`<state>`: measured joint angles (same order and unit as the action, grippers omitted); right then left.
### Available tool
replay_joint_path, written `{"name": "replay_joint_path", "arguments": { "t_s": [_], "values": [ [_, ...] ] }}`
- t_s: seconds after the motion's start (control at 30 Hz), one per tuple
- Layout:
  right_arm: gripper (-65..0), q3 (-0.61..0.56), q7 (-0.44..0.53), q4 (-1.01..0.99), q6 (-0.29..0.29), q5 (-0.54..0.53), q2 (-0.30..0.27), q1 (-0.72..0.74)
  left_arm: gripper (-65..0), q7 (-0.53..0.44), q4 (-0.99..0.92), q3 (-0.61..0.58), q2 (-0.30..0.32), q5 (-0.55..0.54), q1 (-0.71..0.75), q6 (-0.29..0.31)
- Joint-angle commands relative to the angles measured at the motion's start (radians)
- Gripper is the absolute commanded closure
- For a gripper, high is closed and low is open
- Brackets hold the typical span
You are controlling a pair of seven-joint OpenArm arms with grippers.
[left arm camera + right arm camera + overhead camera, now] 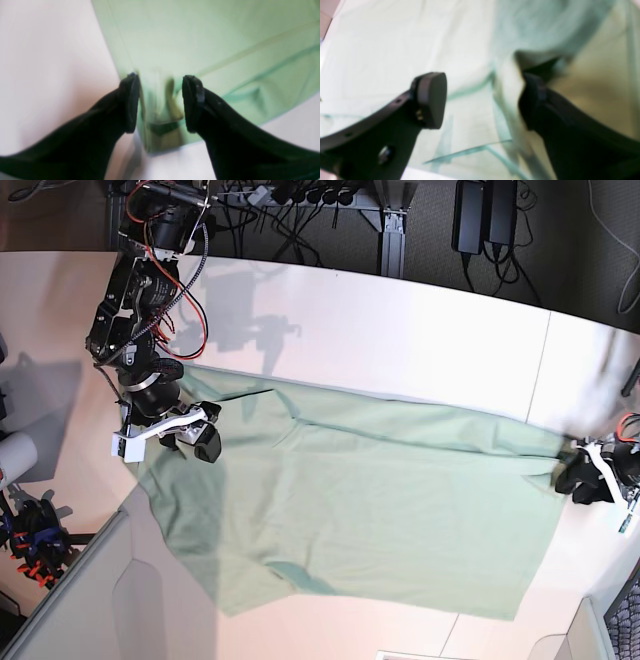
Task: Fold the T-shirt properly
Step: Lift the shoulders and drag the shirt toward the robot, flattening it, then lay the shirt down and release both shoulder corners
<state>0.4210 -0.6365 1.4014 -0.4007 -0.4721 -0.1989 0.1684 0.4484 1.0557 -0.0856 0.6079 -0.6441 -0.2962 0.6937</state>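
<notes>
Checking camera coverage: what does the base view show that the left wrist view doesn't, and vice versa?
Only base: the right gripper, open at the shirt's other end, and the shirt's whole outline.

Only left wrist: a close look between the left gripper's open fingers, with a small raised fold of cloth between them.

Both: the pale green T-shirt, the left gripper at one end of it, and the white table.

No readable text, label, brand, number or sign in any of three views.
</notes>
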Motion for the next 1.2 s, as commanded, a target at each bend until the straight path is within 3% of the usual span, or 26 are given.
{"name": "replay_joint_path", "arguments": {
  "t_s": [0.0, 0.23, 0.37, 0.67, 0.8, 0.97, 1.17],
  "values": [
    [-43.2, 0.023, 0.004, 0.037, -0.008, -0.014, -0.015, 0.022, -31.4, -0.006, 0.041, 0.041, 0.034, -0.037, -0.031, 0.004],
    [-43.2, 0.119, -0.072, 0.061, -0.007, -0.015, -0.014, 0.022, -31.4, 0.074, 0.119, 0.124, 0.058, -0.142, -0.027, 0.004],
    [-43.2, 0.227, -0.166, 0.062, -0.007, -0.102, -0.015, 0.010, -31.4, 0.124, 0.120, 0.137, 0.057, -0.195, 0.017, 0.004],
    [-43.2, 0.507, -0.172, 0.066, -0.008, -0.186, -0.014, -0.154, -31.4, 0.170, 0.121, 0.322, 0.056, -0.311, 0.191, 0.004],
    [-43.2, 0.503, -0.154, 0.064, -0.008, -0.198, 0.005, -0.194, -31.4, 0.169, 0.121, 0.329, 0.040, -0.326, 0.245, 0.004],
    [-43.2, 0.424, -0.110, 0.048, -0.007, -0.199, 0.068, -0.182, -31.4, 0.163, 0.119, 0.329, -0.018, -0.324, 0.269, 0.004],
    [-43.2, 0.401, -0.100, 0.004, -0.007, -0.179, 0.105, -0.127, -31.4, 0.145, 0.083, 0.329, -0.097, -0.252, 0.268, -0.004]
  ]
}}
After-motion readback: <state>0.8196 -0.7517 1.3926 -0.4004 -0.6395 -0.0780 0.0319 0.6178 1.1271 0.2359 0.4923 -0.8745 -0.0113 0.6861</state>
